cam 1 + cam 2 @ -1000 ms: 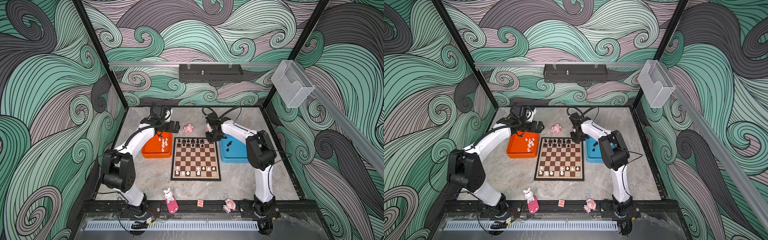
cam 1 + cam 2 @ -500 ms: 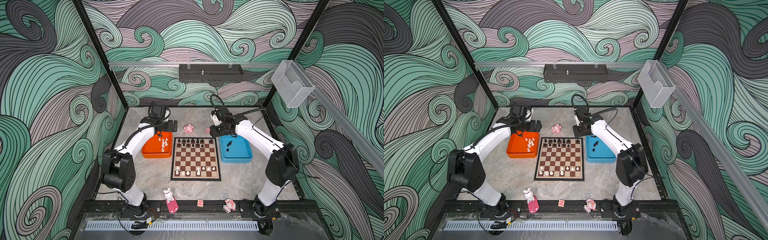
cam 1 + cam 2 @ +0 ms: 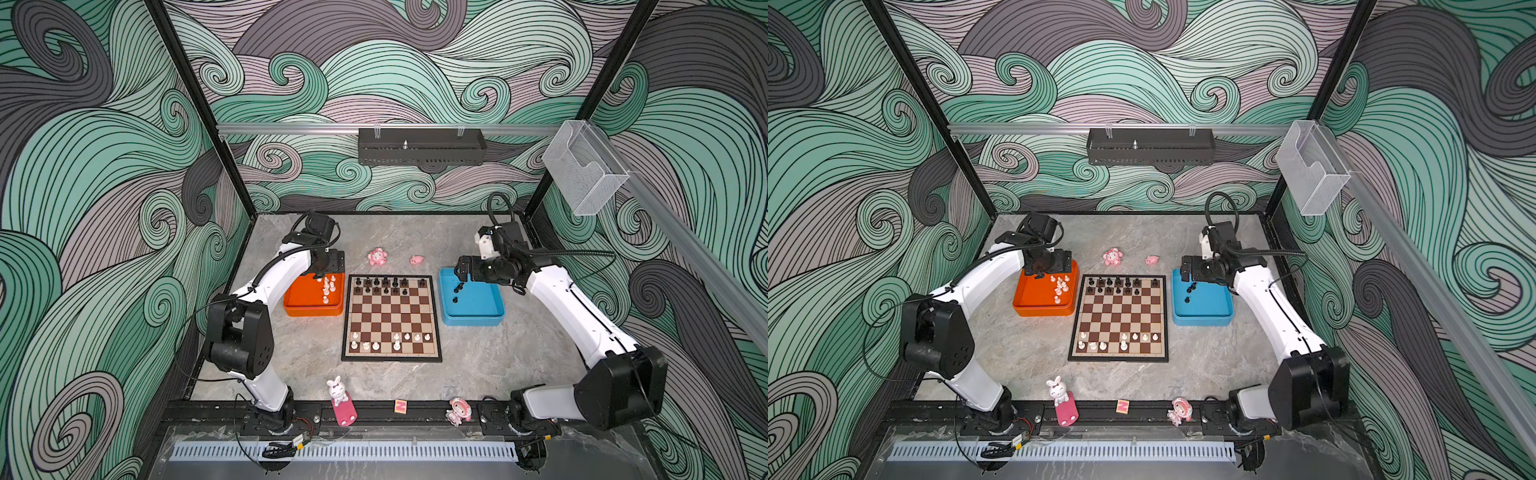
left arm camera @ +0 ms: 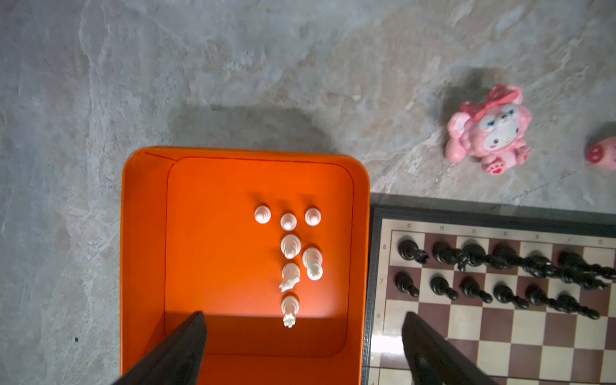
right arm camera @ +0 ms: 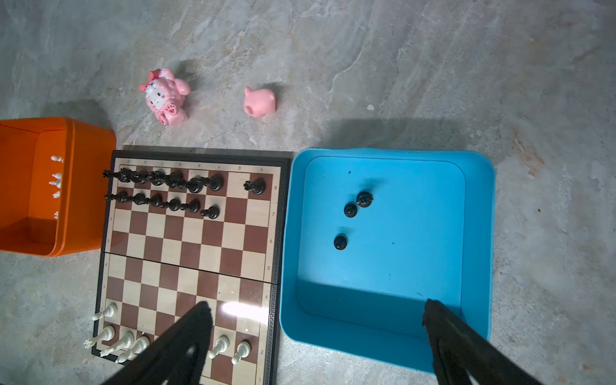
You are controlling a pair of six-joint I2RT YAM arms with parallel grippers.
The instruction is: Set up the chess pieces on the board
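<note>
The board (image 3: pixel 390 318) lies in the middle of the table in both top views. Black chess pieces (image 3: pixel 386 284) fill most of its two far rows, and several white ones (image 3: pixel 390 338) stand on the two near rows. An orange tray (image 3: pixel 311 309) to its left holds several white pieces (image 4: pixel 290 246). A blue tray (image 3: pixel 473 320) to its right holds three black pieces (image 5: pixel 350 210). My left gripper (image 4: pixel 304 315) hangs open over the orange tray, empty. My right gripper (image 5: pixel 316 303) is open and empty, high over the blue tray's edge beside the board.
Two pink toys (image 3: pixel 377 257) (image 3: pixel 416 260) lie behind the board. A bunny figure (image 3: pixel 340 399), a small block (image 3: pixel 400 405) and a doll (image 3: pixel 459 411) sit at the front edge. A black box hangs on the rear rail.
My right arm swung away from the board's far right corner to above the blue tray, and its jaws opened wide. The left arm has moved a little left and nearer.
</note>
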